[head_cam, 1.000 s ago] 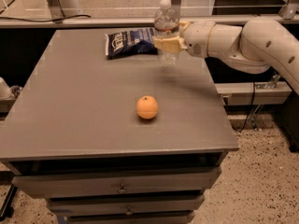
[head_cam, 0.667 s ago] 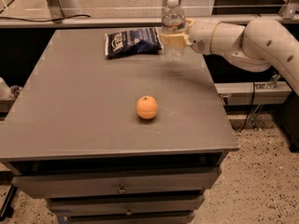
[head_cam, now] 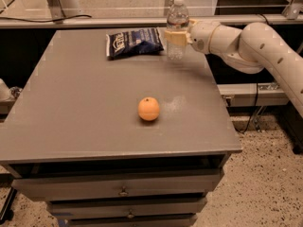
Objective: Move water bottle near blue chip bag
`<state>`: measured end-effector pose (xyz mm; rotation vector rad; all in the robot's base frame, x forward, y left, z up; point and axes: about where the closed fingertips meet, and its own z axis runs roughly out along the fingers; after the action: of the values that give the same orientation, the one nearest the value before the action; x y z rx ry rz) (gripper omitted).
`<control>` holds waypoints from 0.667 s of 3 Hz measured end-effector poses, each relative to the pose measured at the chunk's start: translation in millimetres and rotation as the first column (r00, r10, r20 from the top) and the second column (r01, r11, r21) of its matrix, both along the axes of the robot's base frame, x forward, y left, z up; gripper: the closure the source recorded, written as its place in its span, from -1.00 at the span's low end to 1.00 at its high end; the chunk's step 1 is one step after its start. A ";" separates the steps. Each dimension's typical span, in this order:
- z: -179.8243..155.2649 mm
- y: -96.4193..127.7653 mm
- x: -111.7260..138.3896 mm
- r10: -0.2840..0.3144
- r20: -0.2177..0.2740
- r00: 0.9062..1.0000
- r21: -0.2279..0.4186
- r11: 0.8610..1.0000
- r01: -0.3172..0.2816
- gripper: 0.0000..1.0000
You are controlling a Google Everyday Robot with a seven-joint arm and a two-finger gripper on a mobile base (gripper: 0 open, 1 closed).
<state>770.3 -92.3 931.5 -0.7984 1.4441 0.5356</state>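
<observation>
- Since a second ago the water bottle (head_cam: 177,17) and the gripper (head_cam: 174,38) have slid a little toward the far edge of the table (head_cam: 94,108). They also moved slightly to the arm's side, so they stand marginally farther off the bag's end.
- Blue chip bag (head_cam: 135,41) and orange (head_cam: 148,109) have not shifted.
- Gripper: clamped around the bottle's midsection, with the cream fingers wrapped below the label band. The arm reaches in from the picture's right, wrist roughly level.
- Bottle: upright in that grip, cap above the fingers and base below them, at the far right part of the tabletop.
- Key relation: the bag lies flat on the side of the gripper opposite the arm, just beside it.
  - Its long axis runs straight away from the gripper, along the far edge.
  - Its nearest end sits close to the bottle's lower half; I cannot tell whether they touch.
- Base contact: probably on the table or barely above it. The view does not settle this.
- Orange: well apart from the gripper on the near side, clear of any path.
- Judgement: placement looks nearly met. What remains is settling the bottle and letting go without tipping it, since it is tall with a narrow base. At most it needs a small nudge toward the bag.
</observation>
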 end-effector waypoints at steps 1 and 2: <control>-11.1 1.7 13.5 -0.014 -0.018 1.000 0.012 1.000 0.014 1.00; -21.7 0.3 20.4 -0.032 -0.048 0.998 0.008 0.999 0.033 0.67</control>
<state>790.6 -92.0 909.9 -0.7583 1.4957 0.5389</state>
